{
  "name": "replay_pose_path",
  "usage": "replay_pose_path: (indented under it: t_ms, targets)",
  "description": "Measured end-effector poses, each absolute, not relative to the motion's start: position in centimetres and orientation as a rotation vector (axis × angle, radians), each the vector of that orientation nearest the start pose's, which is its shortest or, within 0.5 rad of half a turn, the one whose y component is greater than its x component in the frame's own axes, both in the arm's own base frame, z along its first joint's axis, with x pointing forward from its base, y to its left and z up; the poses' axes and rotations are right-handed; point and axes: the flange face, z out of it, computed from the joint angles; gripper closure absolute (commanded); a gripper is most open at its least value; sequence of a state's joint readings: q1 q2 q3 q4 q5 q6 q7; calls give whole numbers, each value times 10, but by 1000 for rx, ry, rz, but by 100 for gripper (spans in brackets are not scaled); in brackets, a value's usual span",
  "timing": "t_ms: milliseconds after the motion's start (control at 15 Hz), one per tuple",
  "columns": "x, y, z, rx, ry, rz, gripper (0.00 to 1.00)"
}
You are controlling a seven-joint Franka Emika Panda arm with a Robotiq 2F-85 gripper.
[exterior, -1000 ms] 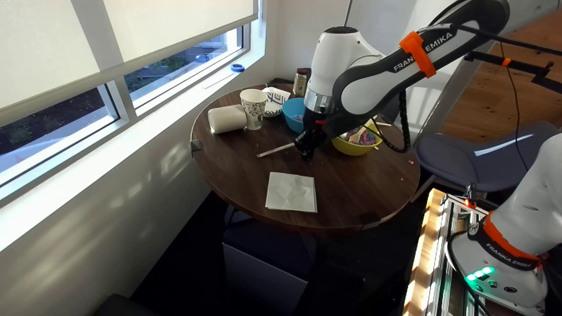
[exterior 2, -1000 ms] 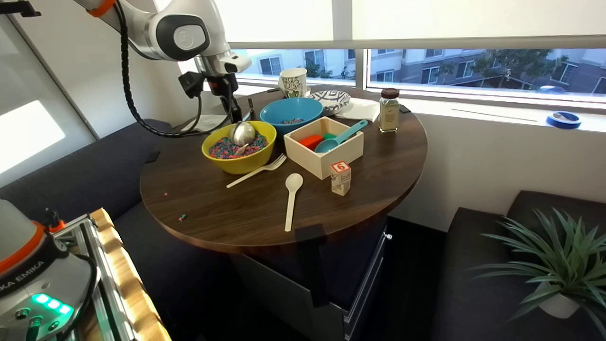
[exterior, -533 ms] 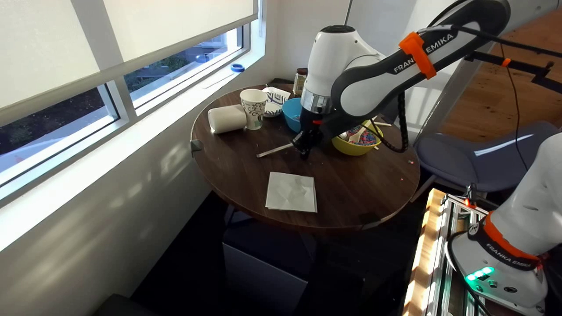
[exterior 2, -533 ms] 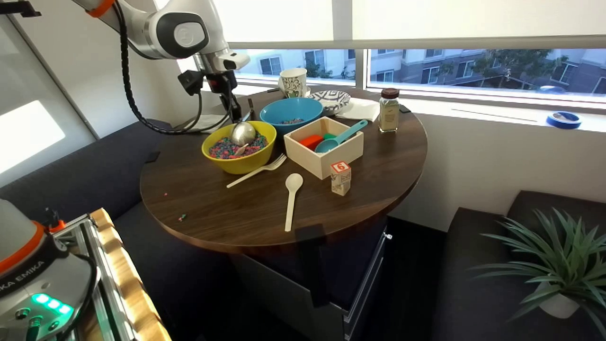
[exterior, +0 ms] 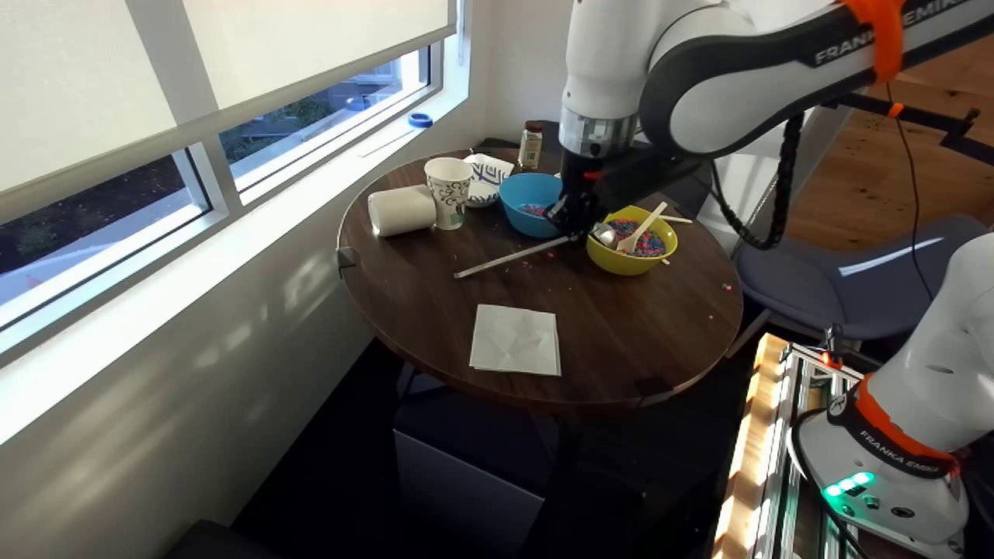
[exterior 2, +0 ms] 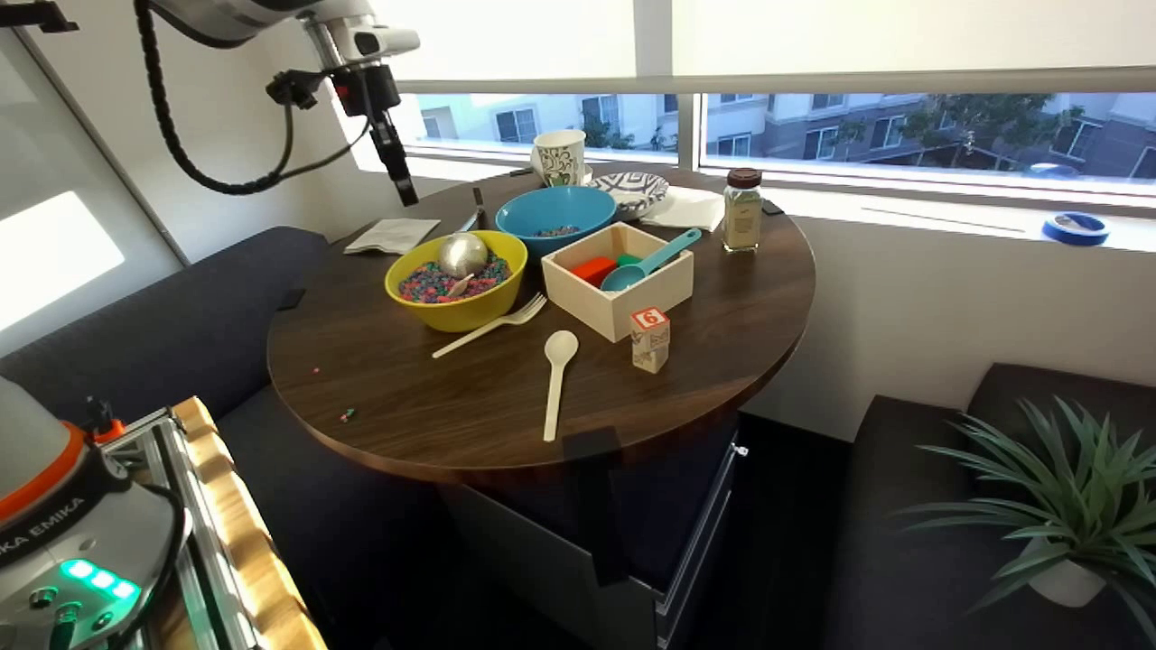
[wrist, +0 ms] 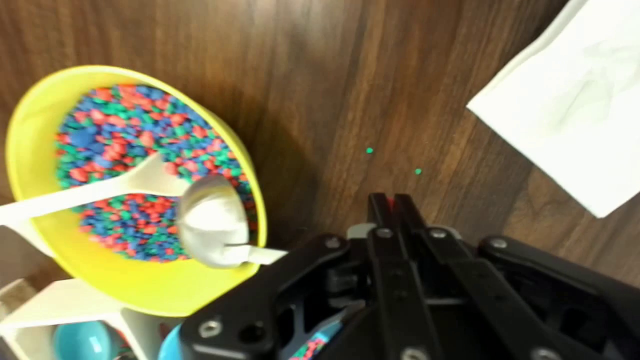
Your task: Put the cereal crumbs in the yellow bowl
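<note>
The yellow bowl (exterior: pixel 621 264) stands on the table, also in the other views (exterior 2: pixel 459 318) (wrist: pixel 137 292). It holds many red, blue and green cereal crumbs (wrist: pixel 112 120), a metal ladle (wrist: pixel 212 220) and a light spoon (wrist: pixel 145 177). Loose crumbs (exterior: pixel 526 264) lie on the table: green ones in the wrist view (wrist: pixel 369 150) (wrist: pixel 418 171), others near the table edge (exterior 2: pixel 348 415) and by the ladle handle. My gripper (wrist: pixel 390 200) is above the table beside the bowl, also in both exterior views (exterior: pixel 569 225) (exterior 2: pixel 408 199). Its fingertips are nearly together on a small red crumb (wrist: pixel 390 203).
The blue bowl (exterior 2: pixel 553 209) with some cereal stands beside the yellow bowl. A wooden box (exterior 2: pixel 591 307), a fork (exterior 2: pixel 492 325), a spoon (exterior 2: pixel 554 384), blocks (exterior 2: pixel 650 338) and a spice jar (exterior 2: pixel 742 212) are around. Napkins (exterior: pixel 515 339) lie at the near side. The ladle handle (exterior: pixel 509 258) sticks out over the table.
My gripper has risen from near the tabletop and moved toward the yellow bowl's side, up and left in an exterior view. Crumbs and ladle handle it had covered now show.
</note>
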State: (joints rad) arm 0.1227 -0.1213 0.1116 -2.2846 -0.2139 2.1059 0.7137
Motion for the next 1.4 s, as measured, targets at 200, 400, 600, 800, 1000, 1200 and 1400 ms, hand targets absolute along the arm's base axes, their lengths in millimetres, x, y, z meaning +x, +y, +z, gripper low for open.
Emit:
replay_pose_path:
  t_ms: [200, 400, 600, 800, 1000, 1200, 1400]
  targets:
    - [460, 92, 435, -3318, 821, -146, 93]
    - [449, 70, 441, -3322, 1003, -206, 94]
    - [438, 47, 429, -3325, 1166, -204, 68]
    - [430, 33, 417, -3333, 1243, -187, 58]
    - [426, 33, 414, -3339, 1243, -186, 34]
    - [423, 46, 421, -3355, 1188, -229, 12]
    - [416, 71, 430, -3379, 1027, -233, 0]
